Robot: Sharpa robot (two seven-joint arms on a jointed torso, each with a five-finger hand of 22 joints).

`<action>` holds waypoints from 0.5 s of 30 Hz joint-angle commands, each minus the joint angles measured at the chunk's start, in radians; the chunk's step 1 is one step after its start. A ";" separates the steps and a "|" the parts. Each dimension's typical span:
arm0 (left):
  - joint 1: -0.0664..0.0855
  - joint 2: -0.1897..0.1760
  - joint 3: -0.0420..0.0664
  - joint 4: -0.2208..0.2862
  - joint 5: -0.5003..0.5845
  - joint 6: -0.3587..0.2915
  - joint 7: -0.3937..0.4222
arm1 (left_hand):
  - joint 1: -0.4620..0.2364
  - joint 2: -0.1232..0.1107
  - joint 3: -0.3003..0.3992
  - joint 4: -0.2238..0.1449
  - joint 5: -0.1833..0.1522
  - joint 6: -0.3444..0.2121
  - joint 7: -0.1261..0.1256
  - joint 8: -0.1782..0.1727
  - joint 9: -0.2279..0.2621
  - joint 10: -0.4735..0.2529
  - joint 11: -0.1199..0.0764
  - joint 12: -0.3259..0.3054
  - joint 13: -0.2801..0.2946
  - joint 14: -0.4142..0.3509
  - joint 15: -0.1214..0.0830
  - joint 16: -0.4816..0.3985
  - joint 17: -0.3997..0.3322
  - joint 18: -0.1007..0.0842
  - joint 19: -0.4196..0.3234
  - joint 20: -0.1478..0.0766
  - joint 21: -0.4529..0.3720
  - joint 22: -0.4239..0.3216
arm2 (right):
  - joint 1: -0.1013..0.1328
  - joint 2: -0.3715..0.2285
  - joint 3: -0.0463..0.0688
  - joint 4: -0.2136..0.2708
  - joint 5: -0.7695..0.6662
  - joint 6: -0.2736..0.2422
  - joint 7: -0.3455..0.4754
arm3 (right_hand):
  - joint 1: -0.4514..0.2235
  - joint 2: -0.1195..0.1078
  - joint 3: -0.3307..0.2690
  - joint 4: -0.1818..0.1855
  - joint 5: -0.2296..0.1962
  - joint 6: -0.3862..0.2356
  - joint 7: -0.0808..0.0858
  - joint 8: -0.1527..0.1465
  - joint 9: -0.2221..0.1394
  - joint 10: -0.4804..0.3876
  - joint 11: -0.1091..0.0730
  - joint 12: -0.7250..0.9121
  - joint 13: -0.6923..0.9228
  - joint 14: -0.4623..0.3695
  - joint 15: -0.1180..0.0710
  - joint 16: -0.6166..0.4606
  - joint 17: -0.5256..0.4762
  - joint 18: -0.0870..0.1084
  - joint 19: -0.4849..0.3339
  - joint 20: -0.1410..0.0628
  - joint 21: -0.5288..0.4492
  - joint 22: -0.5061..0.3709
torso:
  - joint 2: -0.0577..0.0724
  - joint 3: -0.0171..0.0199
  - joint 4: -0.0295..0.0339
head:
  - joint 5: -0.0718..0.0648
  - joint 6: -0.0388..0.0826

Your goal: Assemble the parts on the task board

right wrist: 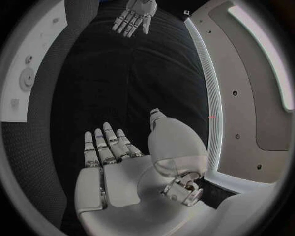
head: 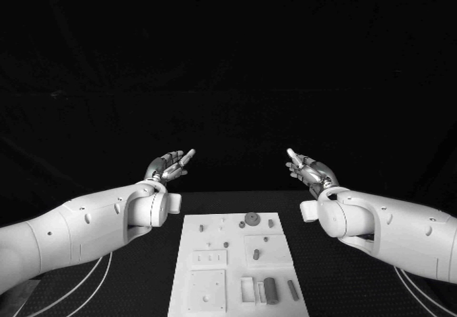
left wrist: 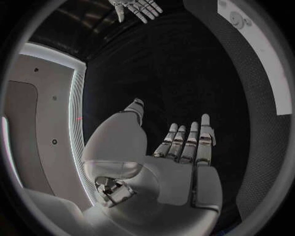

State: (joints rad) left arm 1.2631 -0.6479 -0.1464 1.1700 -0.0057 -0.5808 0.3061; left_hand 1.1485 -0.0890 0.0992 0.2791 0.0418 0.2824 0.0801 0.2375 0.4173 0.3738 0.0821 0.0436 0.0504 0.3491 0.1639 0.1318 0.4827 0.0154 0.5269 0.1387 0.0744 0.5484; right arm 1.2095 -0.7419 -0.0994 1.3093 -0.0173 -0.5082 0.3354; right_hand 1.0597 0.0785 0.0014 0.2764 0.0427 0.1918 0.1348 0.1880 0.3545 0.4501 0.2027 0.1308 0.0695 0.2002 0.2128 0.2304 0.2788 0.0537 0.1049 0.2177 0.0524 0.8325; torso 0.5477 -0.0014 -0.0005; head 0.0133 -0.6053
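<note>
- Head view: you see the left hand (head: pixel 170 166) and the right hand (head: pixel 308 170) both lifted up past the far end of the task board (head: pixel 236 264). They are well apart from each other, with fingers turned toward one another.
- Both hands hold nothing, and their fingers are stretched out straight.
- The white task board lies on the black table (head: pixel 343 277) between the two arms, nearer to you than the hands.
- On the board you can spot a round part (head: pixel 251 218) near its far end and a long part (head: pixel 271 290) lying near its near end. Neither hand touches any part.
- Left wrist view: your left hand (left wrist: pixel 166 162) is flat with its fingers (left wrist: pixel 191 142) side by side and the thumb off to one side. Nothing is in it. The task board (left wrist: pixel 261 54) shows at the rim, and the right hand (left wrist: pixel 136 7) is far off.
- Right wrist view: your right hand (right wrist: pixel 132 167) is flat too, fingers (right wrist: pixel 105 147) straight, nothing in the palm. The task board (right wrist: pixel 34 69) sits off to the side, and the left hand (right wrist: pixel 135 15) is across from it.
</note>
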 commanded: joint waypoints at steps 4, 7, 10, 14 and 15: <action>0.045 0.031 -0.027 -0.088 -0.026 0.175 -0.152 | 0.043 0.002 0.006 0.012 0.007 0.032 0.017 0.028 0.035 0.058 0.015 0.016 0.009 0.093 0.009 0.049 0.090 -0.013 0.051 -0.010 0.021 0.028 | 0.051 0.014 -0.027 -0.089 -0.055 0.306 -0.174 | 0.136 -0.007 -0.006 -0.003 0.006 0.062 0.104 0.056 0.069 0.068 0.022 0.041 0.012 0.080 0.031 0.090 0.081 0.019 0.039 0.021 0.018 0.149 | 0.000 0.0000 -0.0001 | 0.000 0.000; 0.055 0.037 -0.033 -0.106 -0.028 0.189 -0.166 | 0.080 0.026 0.010 0.005 0.012 0.139 0.067 0.097 0.103 0.248 0.056 0.069 0.040 0.180 0.012 0.097 0.107 0.002 0.110 -0.034 0.051 0.041 | 0.070 0.019 -0.039 -0.120 -0.062 0.357 -0.205 | 0.217 -0.023 -0.018 -0.002 0.005 0.130 0.118 0.107 0.127 0.111 0.033 0.065 0.017 0.157 0.042 0.149 0.129 0.033 0.095 0.023 0.033 0.282 | 0.000 0.0000 -0.0001 | 0.000 0.000; 0.055 0.038 -0.034 -0.107 -0.028 0.190 -0.166 | 0.132 0.036 0.003 0.005 0.010 0.236 0.093 0.137 0.112 0.339 0.077 0.106 0.055 0.281 0.010 0.144 0.117 0.025 0.206 -0.059 0.090 0.051 | 0.080 0.021 -0.044 -0.136 -0.065 0.383 -0.221 | 0.303 -0.039 -0.022 -0.020 0.006 0.195 0.125 0.146 0.161 0.160 0.041 0.089 0.024 0.208 0.051 0.170 0.134 0.060 0.197 0.016 0.061 0.483 | 0.000 0.0000 -0.0001 | 0.000 0.000; 0.055 -0.030 -0.036 -0.049 -0.043 0.279 -0.161 | 0.206 0.042 0.004 -0.005 0.012 0.304 0.104 0.154 0.109 0.428 0.089 0.139 0.067 0.399 -0.004 0.197 0.133 0.050 0.290 -0.078 0.123 0.059 | 0.077 0.043 -0.046 -0.200 -0.468 0.254 -0.165 | 0.396 -0.061 -0.030 -0.033 0.005 0.267 0.128 0.174 0.162 0.241 0.042 0.124 0.033 0.293 0.056 0.201 0.139 0.096 0.289 0.014 0.071 0.460 | 0.004 -0.0030 0.0082 | -0.003 -0.011; 0.055 -0.036 -0.036 -0.042 -0.048 0.280 -0.162 | 0.229 0.045 0.007 -0.010 0.011 0.325 0.108 0.160 0.108 0.461 0.090 0.152 0.073 0.439 -0.010 0.216 0.140 0.059 0.322 -0.084 0.138 0.064 | 0.077 0.043 -0.046 -0.203 -0.503 0.246 -0.166 | 0.422 -0.067 -0.031 -0.037 0.007 0.287 0.126 0.180 0.161 0.265 0.039 0.134 0.036 0.320 0.053 0.211 0.141 0.106 0.313 0.012 0.073 0.454 | 0.006 -0.0033 0.0092 | -0.004 -0.012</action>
State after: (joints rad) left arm 1.3180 -0.6713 -0.1819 1.1212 -0.0285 -0.3951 0.1593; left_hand 1.2704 -0.0613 0.1019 0.2820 0.0455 0.4735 0.1527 0.3455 0.5051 0.6529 0.1430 0.1308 0.0945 0.5965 0.1689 0.2570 0.5882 0.0246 0.7052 0.0902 0.1519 0.5927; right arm 1.2875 -0.7006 -0.1456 1.1143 -0.1989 -0.2210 0.1566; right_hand 1.3262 0.0434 -0.0171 0.2599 0.0427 0.3617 0.1477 0.3097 0.4818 0.5999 0.2360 0.2123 0.0912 0.3866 0.2576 0.3782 0.3919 0.1016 0.2724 0.2340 0.1009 1.1797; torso 0.5495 -0.0021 0.0023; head 0.0122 -0.6114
